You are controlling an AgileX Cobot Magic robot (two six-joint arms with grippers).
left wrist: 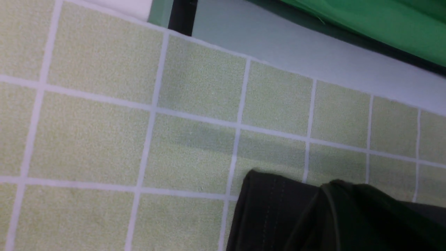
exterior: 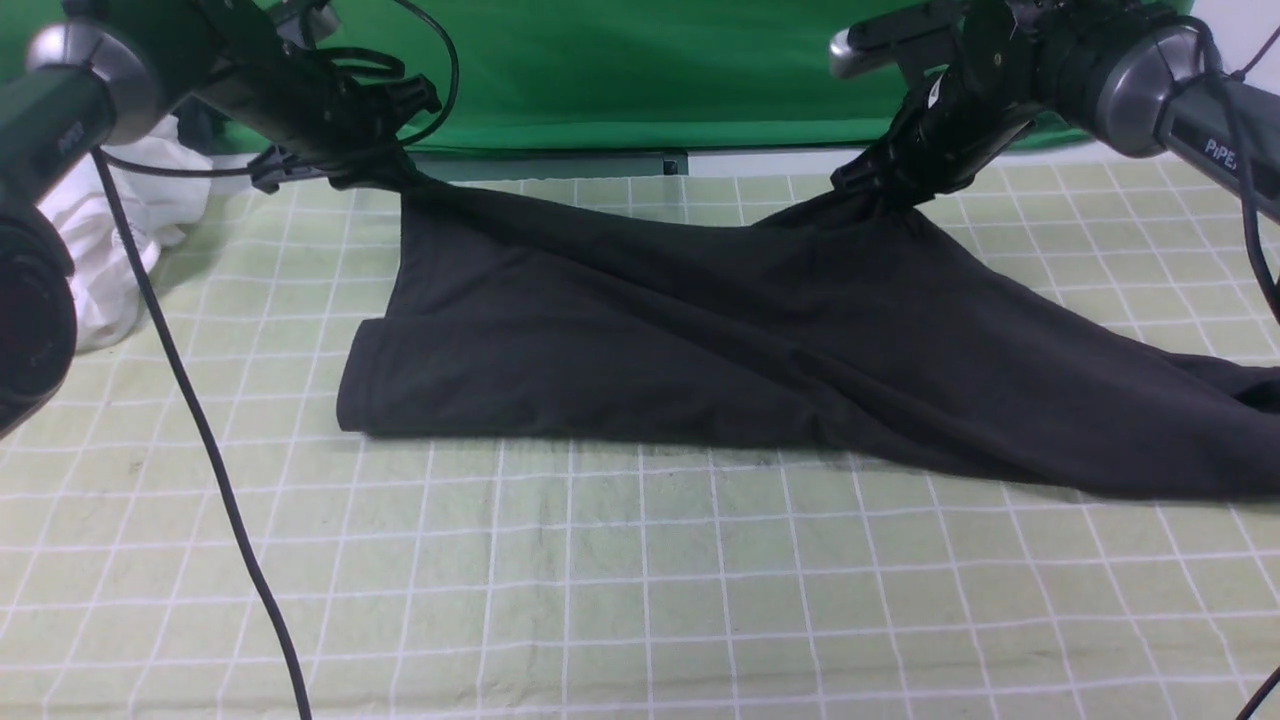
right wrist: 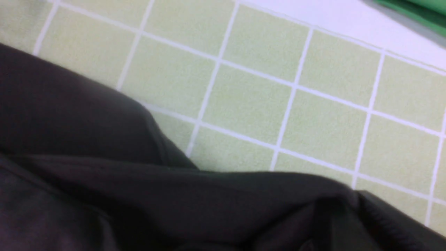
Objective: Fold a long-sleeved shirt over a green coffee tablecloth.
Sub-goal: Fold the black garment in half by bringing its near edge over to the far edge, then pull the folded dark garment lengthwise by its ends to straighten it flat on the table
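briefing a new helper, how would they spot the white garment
Find the checked tablecloth. At its left edge lies a crumpled white garment. Unlike the black shirt spread mid-table, it is white and bunched.

Black on black: both pinch points swallowed, sleeve out of shot

At 11 o'clock the left gripper (exterior: pixel 385 175) and at 1 o'clock the right gripper (exterior: pixel 880 190) melt into the long-sleeved shirt (exterior: pixel 640 340), fingertips impossible to pick out. The sleeve runs off the edge at 4 o'clock. At 9 o'clock, the white garment (exterior: pixel 120 230) is half behind the left arm (exterior: pixel 60 130). The right wrist view is blurred.
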